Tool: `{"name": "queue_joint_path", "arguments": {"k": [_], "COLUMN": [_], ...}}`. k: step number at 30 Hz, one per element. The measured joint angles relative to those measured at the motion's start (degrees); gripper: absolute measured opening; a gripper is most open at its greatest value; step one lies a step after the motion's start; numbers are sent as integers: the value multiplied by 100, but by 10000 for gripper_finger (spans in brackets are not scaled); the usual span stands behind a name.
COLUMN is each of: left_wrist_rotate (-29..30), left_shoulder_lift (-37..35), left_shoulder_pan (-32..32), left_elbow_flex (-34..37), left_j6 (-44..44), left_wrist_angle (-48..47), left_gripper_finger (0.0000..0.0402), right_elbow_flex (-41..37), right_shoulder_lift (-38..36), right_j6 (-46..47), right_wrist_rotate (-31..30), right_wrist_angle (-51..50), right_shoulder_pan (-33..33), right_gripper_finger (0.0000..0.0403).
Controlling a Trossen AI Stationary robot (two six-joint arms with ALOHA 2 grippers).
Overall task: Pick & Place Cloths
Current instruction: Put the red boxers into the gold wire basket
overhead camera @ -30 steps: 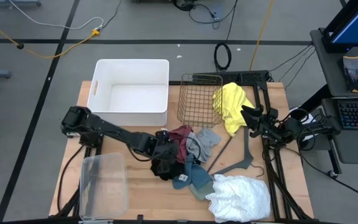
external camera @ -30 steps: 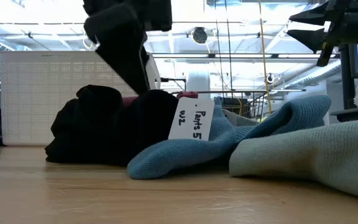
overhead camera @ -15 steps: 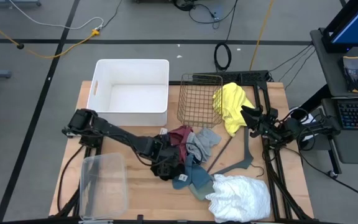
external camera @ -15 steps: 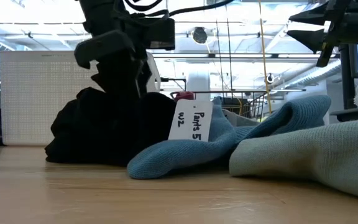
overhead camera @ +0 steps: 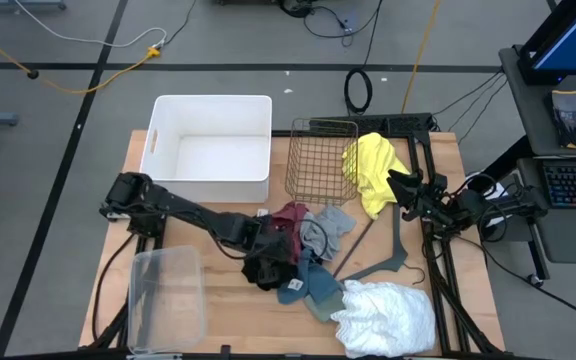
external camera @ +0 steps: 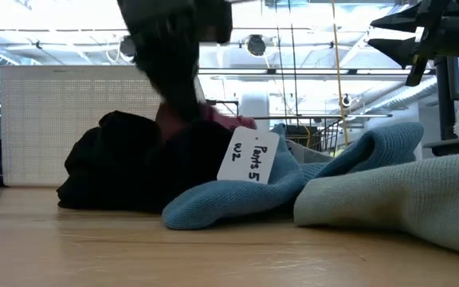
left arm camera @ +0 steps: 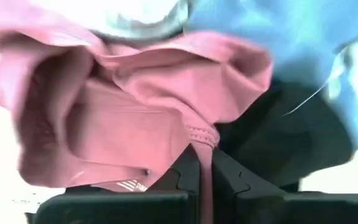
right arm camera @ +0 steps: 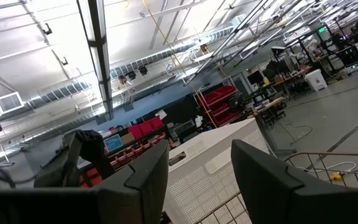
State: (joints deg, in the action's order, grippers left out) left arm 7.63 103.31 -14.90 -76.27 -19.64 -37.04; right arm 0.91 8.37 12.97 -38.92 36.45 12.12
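Note:
A pile of cloths lies mid-table: a maroon cloth (overhead camera: 290,220), a black one (overhead camera: 261,272), a grey one (overhead camera: 330,224) and a blue-grey one (overhead camera: 314,286) with a paper tag (external camera: 253,156). A frilly white cloth (overhead camera: 383,316) lies at the near edge. A yellow cloth (overhead camera: 373,168) lies at the far right. My left gripper (overhead camera: 271,243) is over the pile, shut on the maroon cloth (left arm camera: 123,106). My right gripper (overhead camera: 400,184) hangs open in the air by the yellow cloth, holding nothing. My left gripper pinches a stitched edge of the maroon cloth (left arm camera: 202,135) between its two fingers (left arm camera: 185,177). It comes from above, slanting in from the table's left. The cloth spreads slack beyond the fingertips, and its rest lies on the pile, over the black cloth (external camera: 126,159).
A white bin (overhead camera: 210,148) stands at the far left, with a wire basket (overhead camera: 320,160) beside it. A clear plastic tub (overhead camera: 165,298) sits at the near left. A flat grey hanger (overhead camera: 383,258) lies right of the pile.
My left gripper has shut on the maroon cloth. It has since come up a little, drawing maroon fabric above the black cloth. The paper tag has tipped slightly.

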Motion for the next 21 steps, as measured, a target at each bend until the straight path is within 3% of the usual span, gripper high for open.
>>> {"name": "queue_joint_path", "arguments": {"k": [11,21], "left_wrist_rotate": [438,639], "left_shoulder_lift": [-1270,-2101], "left_shoulder_pan": [153,231], "left_elbow_flex": [-703,-1205], "left_j6": [-355,-472], "left_wrist_angle": [83,1559], "left_gripper_finger": [3,1], "right_elbow_flex": [1,417], "right_shoulder_lift": [1,197], "right_j6": [4,-168], "right_wrist_rotate": [255,2171], "right_wrist_angle": [170,345], "right_shoulder_pan": [0,0], "right_gripper_finger": [166,166]}}
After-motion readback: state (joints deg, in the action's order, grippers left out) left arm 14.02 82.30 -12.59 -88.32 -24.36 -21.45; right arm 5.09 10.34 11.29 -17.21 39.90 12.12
